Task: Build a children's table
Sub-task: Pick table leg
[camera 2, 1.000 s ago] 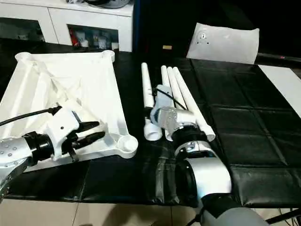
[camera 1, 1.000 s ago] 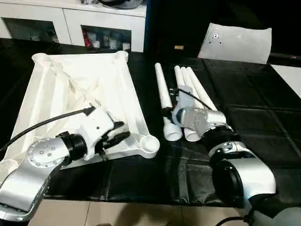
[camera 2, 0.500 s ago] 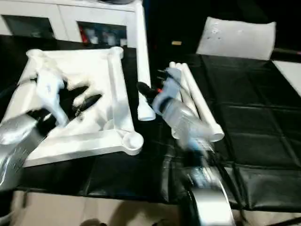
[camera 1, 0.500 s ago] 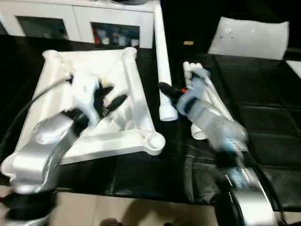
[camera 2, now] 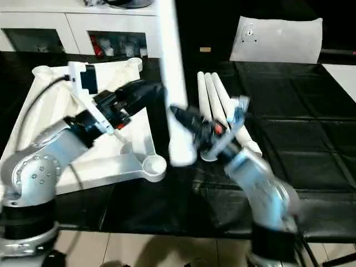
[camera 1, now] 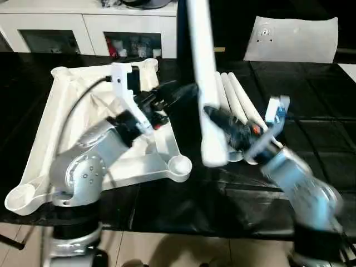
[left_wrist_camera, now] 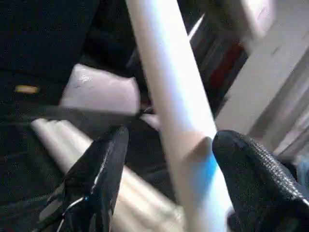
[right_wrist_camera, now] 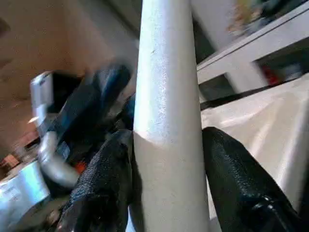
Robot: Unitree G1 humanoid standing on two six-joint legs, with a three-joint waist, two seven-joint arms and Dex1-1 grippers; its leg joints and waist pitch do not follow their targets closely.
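Assembly stage: 1st leg lifted, none yet fitted. The white plastic rectangular tabletop [camera 1: 72,144] lies ribbed underside up on the black table surface [camera 1: 311,139], occupying the left half of the left eye frame; its round corner sockets, such as the near one [camera 1: 179,165] at lower centre, all appear empty as far as can be seen.

The right gripper [right_wrist_camera: 164,159], lower right of centre in the eye views, is clamped on 1 long white tapered round tube leg [camera 1: 203,72]. In the right wrist view both black fingers [right_wrist_camera: 104,179] press the leg's sides. The leg stands nearly upright at frame centre, its wide end [camera 1: 214,150] raised above the table just right of the near socket and its upper part running out of the top edge.

The left gripper [left_wrist_camera: 166,159], at centre left of the eye frames above the tabletop, reaches toward the leg; its fingers [left_wrist_camera: 96,169] are spread either side of the tube, and contact with it cannot be confirmed.

3 further white tube legs [camera 1: 236,103] lie side by side right of centre. A white flat bag [camera 1: 292,39] sits at upper right, a white cabinet [camera 1: 89,25] at upper left.

Judged remaining: seat this leg in a socket, then the other 3, then turn the table upright.
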